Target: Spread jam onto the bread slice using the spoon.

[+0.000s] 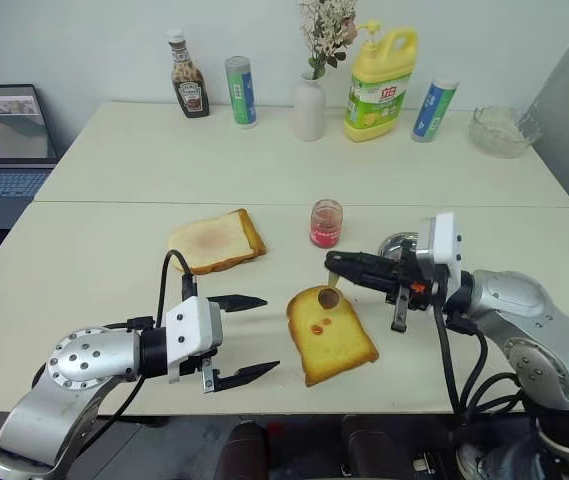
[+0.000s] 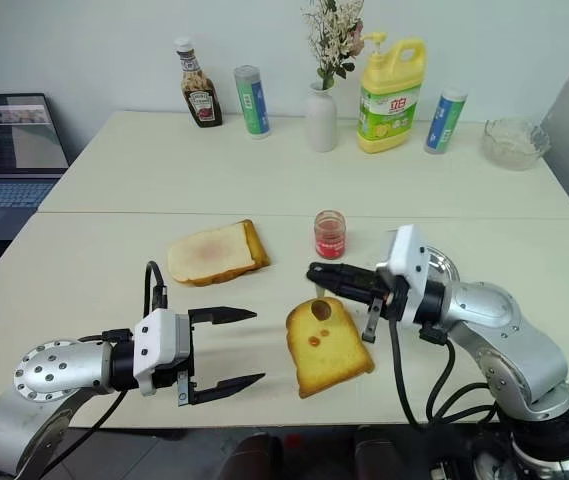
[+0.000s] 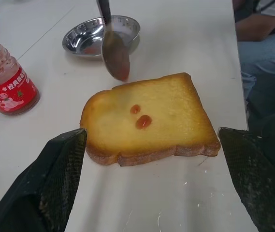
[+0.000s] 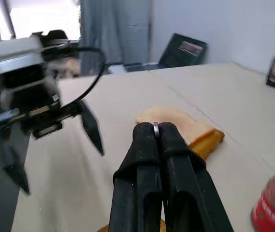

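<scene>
— Where's the spoon [image 3: 114,48] right now?

— Pinched in the right gripper [image 1: 336,264]. Its two black fingers are pressed together on the thin handle, and the bowl hangs down over the rounded top end of the bread slice [image 1: 330,334]. There's a smear of red on the bowl's tip.

— Is it touching the bread?

— I can't tell from here; it's right at the edge, very close.

— Any jam on the slice?

— Two small red blobs near the middle of the golden face, side by side. The rest of the face is bare.

— And the jam jar [image 1: 326,223]?

— Standing upright and open on the white table [image 1: 84,270], beyond the bread slice, just left of the round steel dish [image 3: 89,38]. The dish sits behind the right arm, with a reddish trace inside.

— What's the left gripper [image 1: 245,339] doing?

— Hovering with its fingers spread wide, holding nothing, just left of the bread slice and pointing towards it.

— Anything else around?

— A paler slice of toast [image 1: 216,241] lies farther back to the left. Along the far edge are a ketchup bottle [image 1: 188,77], a white vase of dried flowers [image 1: 310,106], a yellow detergent jug [image 1: 378,86] and a glass bowl [image 1: 504,130]. A laptop [image 1: 4,140] sits off to the left.
</scene>
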Controlling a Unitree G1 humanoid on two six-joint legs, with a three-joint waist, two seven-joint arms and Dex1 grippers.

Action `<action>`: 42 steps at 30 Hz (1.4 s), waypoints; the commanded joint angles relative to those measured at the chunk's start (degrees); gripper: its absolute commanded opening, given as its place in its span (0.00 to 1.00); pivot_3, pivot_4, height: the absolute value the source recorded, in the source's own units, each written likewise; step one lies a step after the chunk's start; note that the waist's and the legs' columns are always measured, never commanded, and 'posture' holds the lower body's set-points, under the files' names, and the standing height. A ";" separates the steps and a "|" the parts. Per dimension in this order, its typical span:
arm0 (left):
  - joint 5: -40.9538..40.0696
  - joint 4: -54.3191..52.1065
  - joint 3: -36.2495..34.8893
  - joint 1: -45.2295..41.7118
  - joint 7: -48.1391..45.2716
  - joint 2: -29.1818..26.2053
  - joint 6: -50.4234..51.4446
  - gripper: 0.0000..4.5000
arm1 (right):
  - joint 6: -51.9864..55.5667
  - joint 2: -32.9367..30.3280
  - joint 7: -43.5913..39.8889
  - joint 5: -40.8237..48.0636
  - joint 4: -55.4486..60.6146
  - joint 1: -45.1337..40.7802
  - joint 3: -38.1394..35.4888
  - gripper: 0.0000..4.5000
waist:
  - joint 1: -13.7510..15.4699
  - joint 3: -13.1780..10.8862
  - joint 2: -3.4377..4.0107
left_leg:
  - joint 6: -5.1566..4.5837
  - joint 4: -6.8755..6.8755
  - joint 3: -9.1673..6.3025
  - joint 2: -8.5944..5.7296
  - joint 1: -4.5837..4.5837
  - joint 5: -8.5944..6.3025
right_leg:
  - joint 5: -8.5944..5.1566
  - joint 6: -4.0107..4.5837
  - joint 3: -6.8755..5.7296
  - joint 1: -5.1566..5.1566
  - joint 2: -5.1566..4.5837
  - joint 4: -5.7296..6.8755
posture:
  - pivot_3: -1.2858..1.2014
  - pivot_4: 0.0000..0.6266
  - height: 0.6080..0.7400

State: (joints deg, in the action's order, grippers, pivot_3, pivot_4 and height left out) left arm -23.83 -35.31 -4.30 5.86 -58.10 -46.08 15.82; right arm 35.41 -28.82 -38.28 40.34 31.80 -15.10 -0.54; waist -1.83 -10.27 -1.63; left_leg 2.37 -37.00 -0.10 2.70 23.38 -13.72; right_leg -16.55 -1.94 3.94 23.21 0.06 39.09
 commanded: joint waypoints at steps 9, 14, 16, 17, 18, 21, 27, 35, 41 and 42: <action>-0.59 0.28 -2.45 4.65 -0.35 -0.08 -2.29 1.00 | 10.83 13.61 20.32 20.48 -2.25 9.28 -8.77 0.01 | -0.15 0.02 0.01 | 0.00 0.07 0.01 0.05 -0.05 0.00 | -0.01 0.01 0.03 0.01 0.04 0.01 | 0.52 0.24 1.00; 0.14 1.39 -2.62 5.26 -0.68 -0.31 -3.84 1.00 | 11.26 15.36 21.03 19.28 -3.65 9.89 -5.48 0.01 | -0.14 0.03 0.00 | -0.01 0.02 0.04 0.04 -0.10 0.00 | 0.02 0.01 0.04 -0.03 0.04 0.03 | 0.52 0.24 1.00; 0.42 1.59 -2.41 5.20 -0.65 -0.40 -4.19 1.00 | 11.45 16.00 20.74 18.91 -5.23 10.00 -4.16 0.01 | -0.14 0.05 -0.03 | -0.01 0.02 0.06 0.04 -0.14 0.00 | 0.02 0.00 0.06 -0.04 0.05 0.03 | 0.52 0.24 1.00; 0.47 1.49 -2.33 5.15 -0.54 -0.47 -4.18 1.00 | 11.64 15.61 20.09 18.55 -5.82 10.37 -3.76 0.01 | -0.14 0.05 -0.03 | -0.01 0.02 0.06 0.05 -0.14 0.00 | 0.02 0.00 0.06 -0.04 0.06 0.03 | 0.52 0.24 1.00; 0.48 1.30 -2.29 5.12 -0.45 -0.54 -4.08 1.00 | 11.47 14.55 18.93 17.62 -6.22 11.05 -3.37 0.01 | -0.14 0.05 -0.03 | -0.01 0.03 0.06 0.05 -0.14 0.00 | 0.03 0.01 0.07 -0.04 0.06 0.03 | 0.52 0.24 1.00; 0.54 0.78 -2.26 5.22 -0.33 -0.77 -3.96 1.00 | 11.24 12.84 17.55 16.96 -7.15 12.49 -3.57 0.01 | 0.00 0.05 -0.04 | -0.01 0.04 0.07 0.04 -0.11 0.00 | 0.02 0.01 0.06 -0.04 0.05 -0.01 | 0.52 0.24 1.00; 0.11 -0.50 -2.60 5.30 0.33 -1.18 -2.86 1.00 | 12.29 13.04 19.37 22.18 -7.35 13.61 -7.19 0.01 | -0.05 0.07 -0.04 | -0.01 0.04 0.06 0.05 -0.13 0.00 | 0.02 0.00 0.06 -0.04 0.06 0.01 | 0.52 0.24 1.00; -0.10 -0.94 -2.20 4.30 0.71 -1.38 -1.63 1.00 | 10.44 18.70 27.82 22.07 -14.67 8.83 -11.11 0.01 | -0.12 0.08 -0.05 | -0.01 0.04 0.10 0.05 -0.15 0.00 | 0.03 0.02 0.10 -0.04 0.08 0.02 | 0.52 0.24 1.00; 0.09 -0.89 -1.86 3.99 0.63 -1.32 -1.47 1.00 | 15.85 17.40 27.63 28.08 -13.46 10.41 -11.07 0.01 | -0.13 0.09 -0.04 | -0.01 0.06 0.09 0.05 -0.15 0.00 | 0.04 0.03 0.10 -0.04 0.08 0.02 | 0.52 0.24 1.00; 0.12 -0.86 -1.84 4.00 0.62 -1.31 -1.51 1.00 | 17.56 16.21 26.83 30.13 -12.18 11.30 -10.84 0.01 | -0.14 0.09 -0.05 | -0.01 0.06 0.09 0.05 -0.15 0.00 | 0.04 0.03 0.10 -0.04 0.08 0.02 | 0.52 0.24 1.00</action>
State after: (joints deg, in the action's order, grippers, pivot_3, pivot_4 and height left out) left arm -23.53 -34.19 -5.65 10.37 -57.89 -46.93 14.60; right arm 50.36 -11.36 -10.20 66.92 16.49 -4.85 -11.32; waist -1.98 -10.18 -1.67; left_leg 2.36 -36.94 -0.01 2.76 23.23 -13.72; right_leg -16.51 -1.91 4.04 23.17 0.14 39.11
